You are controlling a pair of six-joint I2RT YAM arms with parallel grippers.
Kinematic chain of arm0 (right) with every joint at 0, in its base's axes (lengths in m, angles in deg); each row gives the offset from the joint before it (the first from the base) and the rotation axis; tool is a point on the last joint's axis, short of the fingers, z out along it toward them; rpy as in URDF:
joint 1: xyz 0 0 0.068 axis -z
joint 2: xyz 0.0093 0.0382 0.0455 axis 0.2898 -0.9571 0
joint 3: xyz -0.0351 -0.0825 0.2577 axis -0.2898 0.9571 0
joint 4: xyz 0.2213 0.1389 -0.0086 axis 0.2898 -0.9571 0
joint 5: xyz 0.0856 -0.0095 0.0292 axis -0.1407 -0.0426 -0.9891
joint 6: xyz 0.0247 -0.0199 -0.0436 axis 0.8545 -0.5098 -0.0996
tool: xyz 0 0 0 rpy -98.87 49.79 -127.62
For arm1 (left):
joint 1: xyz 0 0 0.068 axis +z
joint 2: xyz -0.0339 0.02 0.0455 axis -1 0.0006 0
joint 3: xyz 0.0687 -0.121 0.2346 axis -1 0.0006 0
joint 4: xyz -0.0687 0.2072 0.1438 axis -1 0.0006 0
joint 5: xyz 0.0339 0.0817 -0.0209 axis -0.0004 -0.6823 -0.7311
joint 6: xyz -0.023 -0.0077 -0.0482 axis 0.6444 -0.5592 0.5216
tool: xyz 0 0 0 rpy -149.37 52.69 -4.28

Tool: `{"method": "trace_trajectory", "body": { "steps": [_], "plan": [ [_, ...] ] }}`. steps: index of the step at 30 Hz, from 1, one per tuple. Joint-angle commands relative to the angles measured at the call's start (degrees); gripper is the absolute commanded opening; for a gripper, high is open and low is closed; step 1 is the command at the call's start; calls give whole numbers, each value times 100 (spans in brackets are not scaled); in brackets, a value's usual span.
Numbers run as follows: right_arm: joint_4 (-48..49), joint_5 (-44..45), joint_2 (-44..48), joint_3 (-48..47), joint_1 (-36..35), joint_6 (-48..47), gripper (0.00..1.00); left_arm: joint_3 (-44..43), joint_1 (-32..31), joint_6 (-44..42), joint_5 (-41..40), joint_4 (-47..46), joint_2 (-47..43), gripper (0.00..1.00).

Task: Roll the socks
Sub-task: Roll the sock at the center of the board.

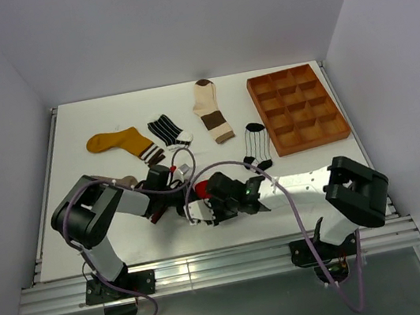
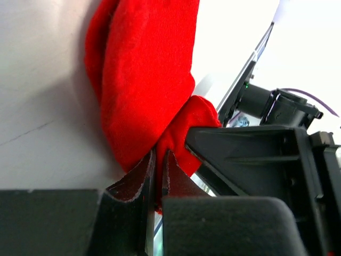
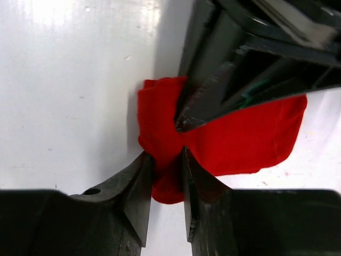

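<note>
The red sock (image 1: 201, 188) lies bunched on the white table between both grippers. My left gripper (image 1: 191, 198) is shut on a fold of the red sock (image 2: 144, 80), fabric pinched thin between its pads (image 2: 159, 162). My right gripper (image 3: 168, 160) has closed from the opposite side on another fold of the red sock (image 3: 250, 138), both pads pressing the cloth. The left gripper's fingers (image 3: 213, 101) show just above it. Farther back lie a mustard sock (image 1: 118, 143), a black-white striped sock (image 1: 167, 131), a cream-and-brown sock (image 1: 210, 109) and a white pinstriped sock (image 1: 255, 146). A taupe sock (image 1: 126, 181) is mostly hidden by the left arm.
A brown compartmented tray (image 1: 296, 108) stands at the back right. Cables loop over both arms near the middle (image 1: 187, 161). The table's metal front rail (image 1: 211, 265) runs just behind the arm bases.
</note>
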Motion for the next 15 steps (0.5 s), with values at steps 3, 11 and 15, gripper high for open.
{"method": "trace_trajectory", "body": {
  "steps": [3,11,15],
  "plan": [
    [-1059,-912,-276,-700,877,248,22,331,-32,33,-640,546,-96,7],
    [-2940,-2572,-1252,-1904,2045,-112,19,542,-49,877,-894,-44,-483,13],
    [-3608,-3031,-1875,-2432,2503,-323,19,569,-76,983,-1035,-88,-562,13]
  ]
}}
